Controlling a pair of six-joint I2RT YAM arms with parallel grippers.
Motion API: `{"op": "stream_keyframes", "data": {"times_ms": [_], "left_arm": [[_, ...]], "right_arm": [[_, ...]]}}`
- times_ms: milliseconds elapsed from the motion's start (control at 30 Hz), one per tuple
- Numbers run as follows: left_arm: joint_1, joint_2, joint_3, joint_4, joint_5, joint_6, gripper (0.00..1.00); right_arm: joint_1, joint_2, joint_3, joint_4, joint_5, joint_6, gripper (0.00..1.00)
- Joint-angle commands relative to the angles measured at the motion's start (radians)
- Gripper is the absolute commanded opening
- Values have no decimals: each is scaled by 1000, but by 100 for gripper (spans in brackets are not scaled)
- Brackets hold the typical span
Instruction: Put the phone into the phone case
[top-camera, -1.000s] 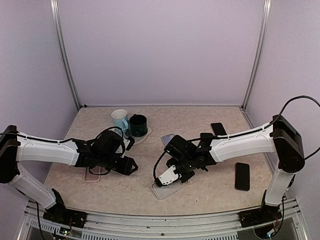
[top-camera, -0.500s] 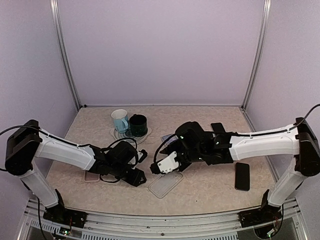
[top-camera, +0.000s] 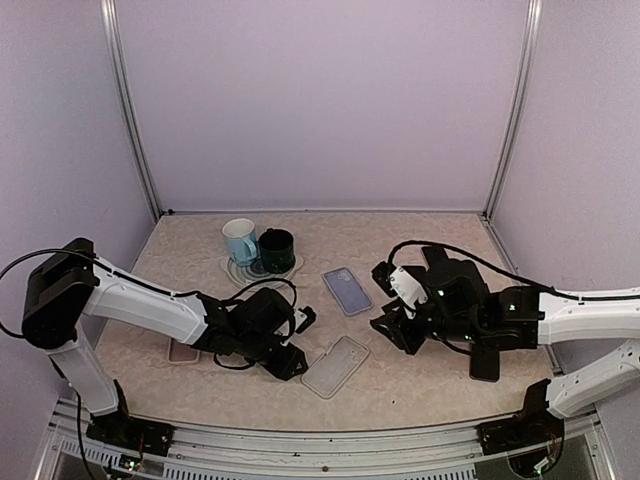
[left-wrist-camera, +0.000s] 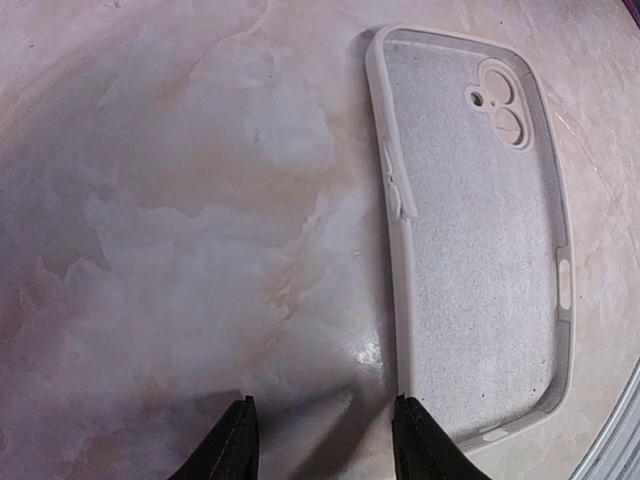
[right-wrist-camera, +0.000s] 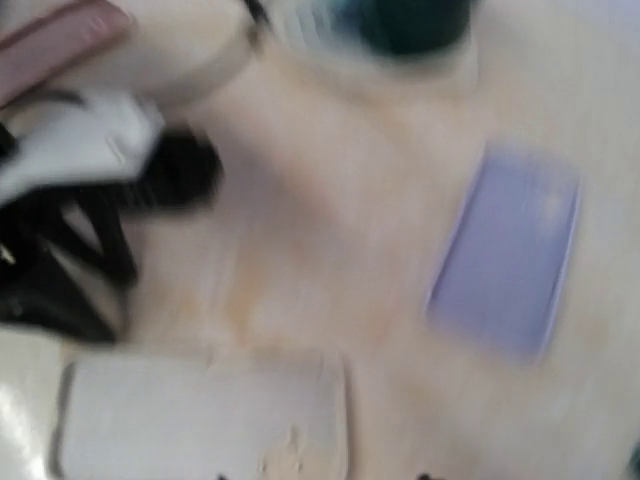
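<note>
A translucent white phone case (top-camera: 336, 366) lies open side up near the table's front; the left wrist view shows its inside and camera cutouts (left-wrist-camera: 480, 230). My left gripper (top-camera: 294, 364) (left-wrist-camera: 325, 440) rests low just left of it, open, with one fingertip (left-wrist-camera: 415, 445) against the case's long edge and bare table between the tips. A lilac phone (top-camera: 347, 291) (right-wrist-camera: 510, 250) case lies flat behind the white one. My right gripper (top-camera: 384, 323) (right-wrist-camera: 322, 476) hovers right of the case, open and empty. That wrist view is blurred and shows the case (right-wrist-camera: 200, 420) below.
A light blue mug (top-camera: 240, 240) and a dark green mug (top-camera: 276, 250) stand on a plate (top-camera: 287, 274) at the back left. Black phones lie at the right (top-camera: 485, 352) and back right (top-camera: 437, 258). A pink phone (top-camera: 183, 350) lies under the left arm.
My right gripper, shut low over the case a second ago, has lifted off, opened and pulled back right. My left gripper has slid right up to the case's edge.
</note>
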Motion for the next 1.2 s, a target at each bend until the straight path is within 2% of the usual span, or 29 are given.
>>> {"op": "stream_keyframes", "data": {"times_ms": [0,200,367,800,1000,1167], "left_arm": [[-19,24,10,-53,27,13,46],[-45,42,26,-70,28,16,45],[-59,43,21,-73,29,22,45],[-76,38,11,-75,59,35,42],[-130,31,8,-30,147,96,41],[-136,67,69,21,133,117,41]], "right_arm": [[-6,-8,-50,-163,-28,388,35],[-5,122,-38,-255,-106,496,22],[2,213,-37,-237,-161,534,13],[-13,420,28,-105,-155,534,9],[-72,522,127,-73,-137,468,9],[-130,575,198,-50,-168,405,8]]}}
